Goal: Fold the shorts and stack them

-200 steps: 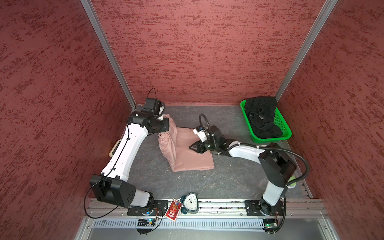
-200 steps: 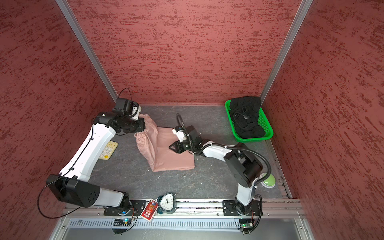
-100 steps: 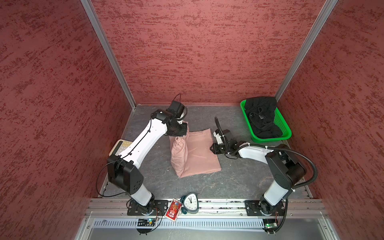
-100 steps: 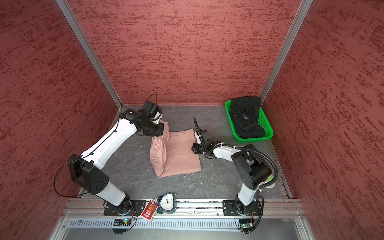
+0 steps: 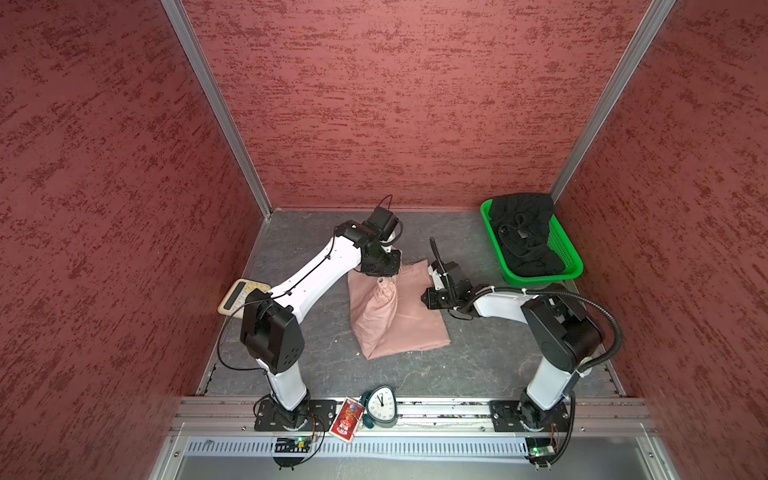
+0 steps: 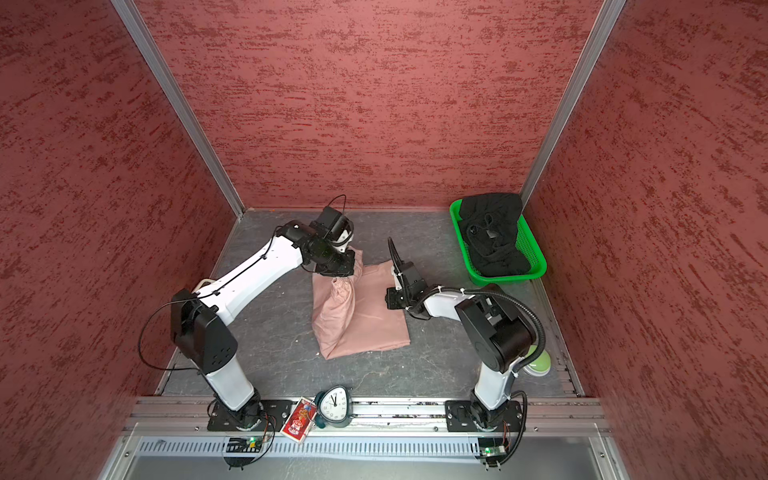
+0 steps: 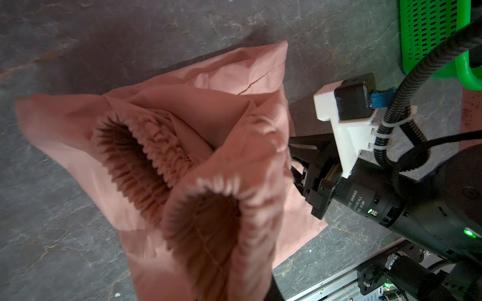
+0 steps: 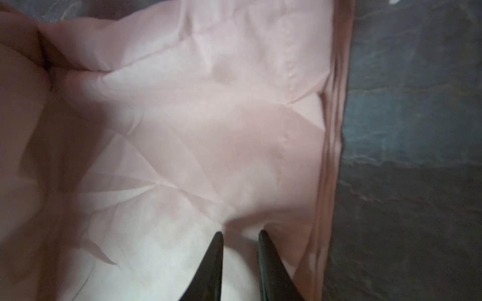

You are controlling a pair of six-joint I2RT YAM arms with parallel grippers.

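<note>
While left end effector clamps pink shorts | right end effector slightly parted above them | black shorts in basket

The pink shorts at the left jaws are showing a plain dusty pink, and their gathered waistband is shading to a darker brownish pink inside its opening. Under the black right jaws the same cloth is looking paler, almost whitish pink. The black shorts, well away behind the right jaws, are showing solid black, lying in a bright green basket patterned with rows of small slots. The counter beneath both jaws is showing dark grey with thin pale veins. The walls are showing brick red with darker streaks.
</note>
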